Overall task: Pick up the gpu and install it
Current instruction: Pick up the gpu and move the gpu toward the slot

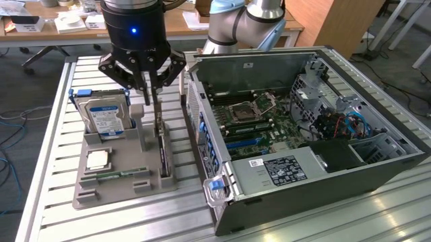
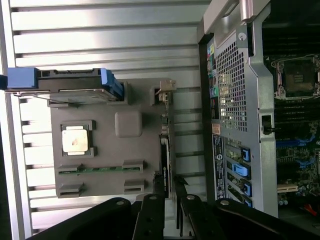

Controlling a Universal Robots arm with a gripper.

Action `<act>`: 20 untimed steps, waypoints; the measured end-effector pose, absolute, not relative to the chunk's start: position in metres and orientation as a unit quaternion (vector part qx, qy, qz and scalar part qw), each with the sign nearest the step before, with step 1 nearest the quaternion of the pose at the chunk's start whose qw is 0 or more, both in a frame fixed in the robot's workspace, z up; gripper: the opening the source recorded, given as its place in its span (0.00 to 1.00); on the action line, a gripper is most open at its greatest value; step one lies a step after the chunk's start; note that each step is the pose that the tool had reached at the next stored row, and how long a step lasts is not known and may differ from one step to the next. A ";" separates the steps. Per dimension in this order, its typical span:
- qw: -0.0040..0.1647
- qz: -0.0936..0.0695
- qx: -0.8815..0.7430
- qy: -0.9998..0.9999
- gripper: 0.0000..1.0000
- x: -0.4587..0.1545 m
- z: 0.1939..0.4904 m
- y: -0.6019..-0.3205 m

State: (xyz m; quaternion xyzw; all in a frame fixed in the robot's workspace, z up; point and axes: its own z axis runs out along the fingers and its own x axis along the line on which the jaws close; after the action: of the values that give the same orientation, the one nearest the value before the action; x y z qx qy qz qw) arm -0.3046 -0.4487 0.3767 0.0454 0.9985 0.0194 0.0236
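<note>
A robot gripper (image 1: 149, 100) with a blue light on its black body hangs over a grey parts tray (image 1: 124, 190). Its jaws stand narrowly apart above the gpu (image 1: 162, 151); whether a fingertip touches the card is hard to tell from this angle. The gpu, a thin dark card, stands on edge in a slot along the tray's 3 o'clock side, reading the exterior view as a clock face. At the tray's 11 o'clock a hard drive (image 1: 106, 118) stands upright in blue rails; its blue-and-white label carries print too small to read. A silver processor (image 1: 98, 160) lies flat at 9 o'clock, and a narrow green memory stick (image 1: 121, 174) lies at 6 o'clock. Beside the tray, at its 3 o'clock, a dark computer case (image 1: 323, 194) lies open, exposing a green motherboard (image 1: 259, 128). A silver power supply (image 1: 266, 177) sits at the case's 6 o'clock and wears a white sticker with a black block, its wording illegible. Blue cables (image 1: 352, 123) coil at the case's 3 o'clock. Everything rests on a table (image 1: 101, 224) of ribbed aluminium slats. At 12 o'clock in the room behind is a wooden desk (image 1: 178, 27) strewn with small boxes, and loose wires (image 1: 10, 121) trail on the grey floor at 9 o'clock.
</note>
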 end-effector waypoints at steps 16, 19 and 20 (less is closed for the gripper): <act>0.024 0.019 0.045 0.998 0.41 -0.305 0.370 -0.449; 0.024 0.019 0.045 0.999 0.41 -0.305 0.365 -0.449; 0.024 0.019 0.045 0.999 0.41 -0.305 0.363 -0.449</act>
State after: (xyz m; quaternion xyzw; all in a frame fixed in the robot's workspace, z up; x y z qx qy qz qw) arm -0.3047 -0.4487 0.3631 0.0454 0.9985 0.0194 0.0236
